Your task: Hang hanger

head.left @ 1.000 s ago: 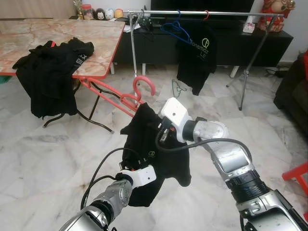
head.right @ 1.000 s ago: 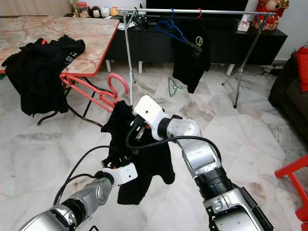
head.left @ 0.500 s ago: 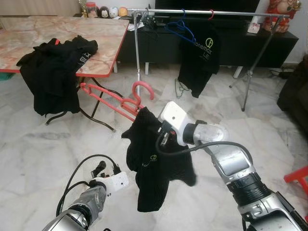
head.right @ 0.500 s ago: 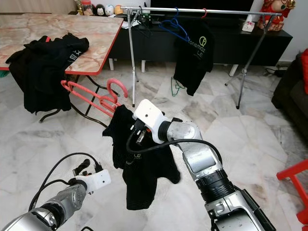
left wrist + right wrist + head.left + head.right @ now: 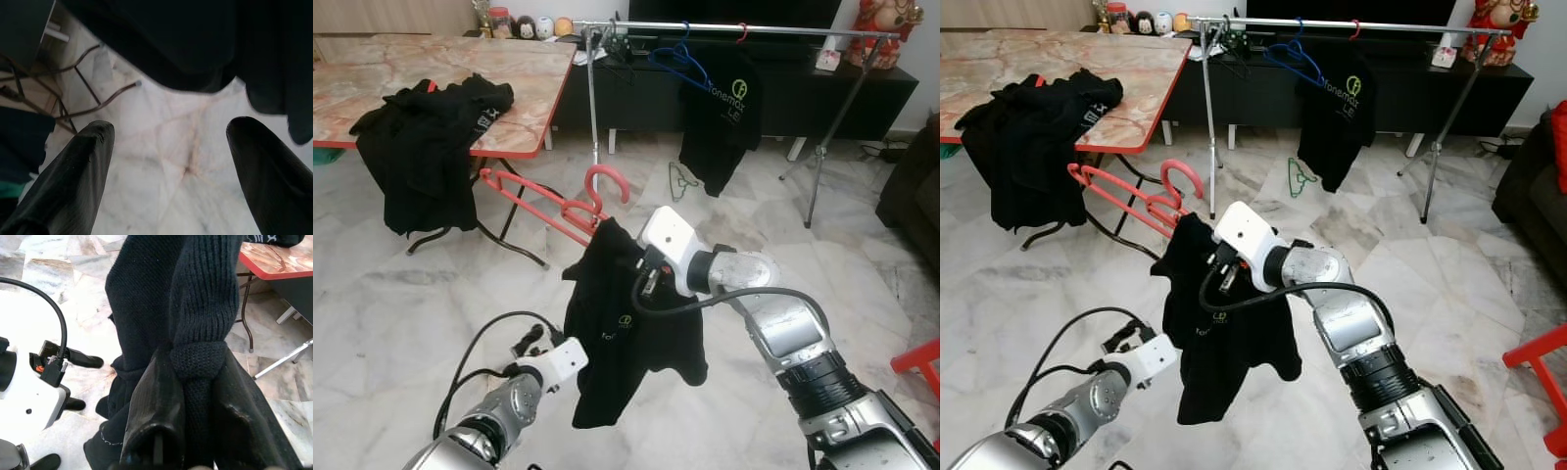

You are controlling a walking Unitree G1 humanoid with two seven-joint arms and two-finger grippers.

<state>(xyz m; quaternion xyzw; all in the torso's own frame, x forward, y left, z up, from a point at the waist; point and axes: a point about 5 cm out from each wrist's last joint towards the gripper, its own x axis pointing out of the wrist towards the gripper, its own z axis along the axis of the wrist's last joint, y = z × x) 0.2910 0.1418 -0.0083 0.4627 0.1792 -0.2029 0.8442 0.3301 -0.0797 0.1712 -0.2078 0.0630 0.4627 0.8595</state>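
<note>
So the right gripper [image 5: 195, 396] is clamped tight on a bunched fold of the black shirt [image 5: 626, 333], which sits only partly on the red hanger [image 5: 592, 201], its hook sticking up just above the collar, roughly mid-scene and well short of the clothes rail [image 5: 734, 28] at the far side. The left gripper [image 5: 171, 161] hangs low on the near left with its fingers spread wide and nothing between them, just marble floor [image 5: 391, 304] and the shirt hem close by. My read: the step right now is getting the shirt fully onto the hanger, and the tricky bit is that the grip is on fabric, not on the hanger itself, so the hook can swing or tip freely. After that I'd keep the lift slow and the hook upright, then aim for the open stretch of rail to the left of the blue hanger [image 5: 677, 57] and the already hung shirt [image 5: 720, 127]. Also steer clear of the folding table [image 5: 509, 117] on the left, since its red frame is right beside the hanger.
</note>
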